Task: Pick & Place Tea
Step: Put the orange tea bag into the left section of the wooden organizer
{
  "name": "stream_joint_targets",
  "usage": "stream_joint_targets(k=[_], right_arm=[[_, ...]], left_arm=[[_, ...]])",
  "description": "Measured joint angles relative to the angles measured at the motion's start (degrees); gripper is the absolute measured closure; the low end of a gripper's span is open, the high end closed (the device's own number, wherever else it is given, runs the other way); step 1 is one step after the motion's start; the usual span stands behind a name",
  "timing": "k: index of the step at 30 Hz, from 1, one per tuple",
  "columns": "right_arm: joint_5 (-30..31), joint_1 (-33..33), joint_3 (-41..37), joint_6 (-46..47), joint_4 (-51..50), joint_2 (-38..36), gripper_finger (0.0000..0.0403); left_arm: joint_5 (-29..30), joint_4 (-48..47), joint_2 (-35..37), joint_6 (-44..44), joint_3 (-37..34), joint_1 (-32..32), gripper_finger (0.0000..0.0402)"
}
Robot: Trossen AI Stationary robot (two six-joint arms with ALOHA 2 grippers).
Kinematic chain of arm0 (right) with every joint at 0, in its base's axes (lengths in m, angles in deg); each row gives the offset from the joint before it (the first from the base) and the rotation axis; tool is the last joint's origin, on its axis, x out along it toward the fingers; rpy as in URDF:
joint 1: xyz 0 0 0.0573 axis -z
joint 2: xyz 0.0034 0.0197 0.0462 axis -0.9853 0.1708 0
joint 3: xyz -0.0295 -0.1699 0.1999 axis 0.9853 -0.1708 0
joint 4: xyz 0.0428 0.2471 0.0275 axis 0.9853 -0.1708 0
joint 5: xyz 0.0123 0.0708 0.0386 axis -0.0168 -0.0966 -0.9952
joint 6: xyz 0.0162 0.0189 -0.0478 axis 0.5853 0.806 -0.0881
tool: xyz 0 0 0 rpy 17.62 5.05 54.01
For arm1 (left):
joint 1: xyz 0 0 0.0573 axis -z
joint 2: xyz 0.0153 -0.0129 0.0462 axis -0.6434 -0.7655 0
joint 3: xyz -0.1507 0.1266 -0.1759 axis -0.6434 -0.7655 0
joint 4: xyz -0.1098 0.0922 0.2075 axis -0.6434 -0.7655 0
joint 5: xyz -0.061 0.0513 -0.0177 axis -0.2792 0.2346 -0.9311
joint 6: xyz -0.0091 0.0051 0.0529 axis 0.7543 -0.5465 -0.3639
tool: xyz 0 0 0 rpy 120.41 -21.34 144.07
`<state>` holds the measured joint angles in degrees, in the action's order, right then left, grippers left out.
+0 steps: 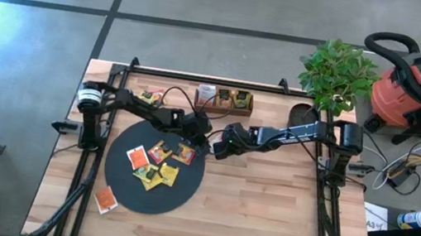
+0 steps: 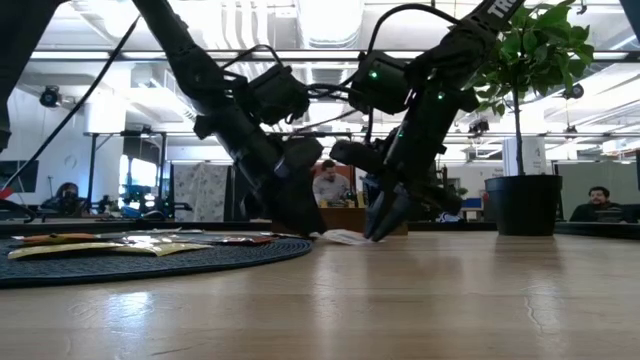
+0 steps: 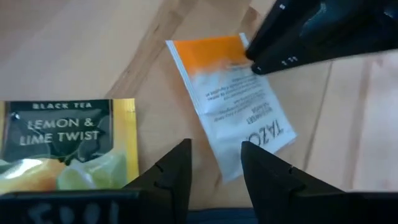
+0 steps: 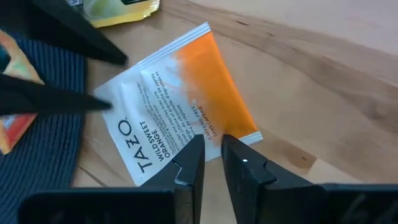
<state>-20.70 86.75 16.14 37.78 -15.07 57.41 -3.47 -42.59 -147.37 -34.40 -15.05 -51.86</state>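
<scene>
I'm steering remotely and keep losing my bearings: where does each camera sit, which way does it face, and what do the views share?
High: overhead, straight down on the wooden table; both arms.
Low: at tabletop height, level across it into the room; both arms come down.
Left wrist: on the left arm, past the left end effector at the Tazo packet and lemon tea packet.
Right wrist: on the right arm, past the right end effector.
Shared: both wrist views show the same Tazo packet.

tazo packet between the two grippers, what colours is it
The Tazo packet is white and orange with dark print, clearest in the right wrist view.
</scene>
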Motion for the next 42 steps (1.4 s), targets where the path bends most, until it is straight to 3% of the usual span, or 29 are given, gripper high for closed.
stream_joint_targets(k=[12,15,21,27,33,42], right_arm=[[-0.2,0.0,-0.1,0.6,1.5,0.1,0.0346],[0.0,0.0,-0.1,0.6,1.8,0.1,0.0346],[0.3,0.0,-0.1,0.6,3.2,0.1,0.0346],[0.8,0.0,2.2,-3.5,3.0,-0.4,0.0346],[4.1,0.0,5.1,-8.0,1.5,-4.9,0.0346],[8.8,1.6,8.4,-11.8,-3.2,-16.9,0.0346]], left_arm=[[-2.5,1.9,-1.2,1.7,0.4,-0.1,0.0273],[-4.9,1.9,-1.2,1.2,0.4,-0.1,0.0299],[-5.8,1.8,-1.2,0.8,0.4,0.6,0.0389],[-5.1,1.0,0.6,-1.4,0.4,0.6,0.0400],[1.7,-6.5,7.4,-7.9,0.4,0.2,0.0401],[24.4,-19.0,23.9,-21.4,0.3,0.5,0.0401]])
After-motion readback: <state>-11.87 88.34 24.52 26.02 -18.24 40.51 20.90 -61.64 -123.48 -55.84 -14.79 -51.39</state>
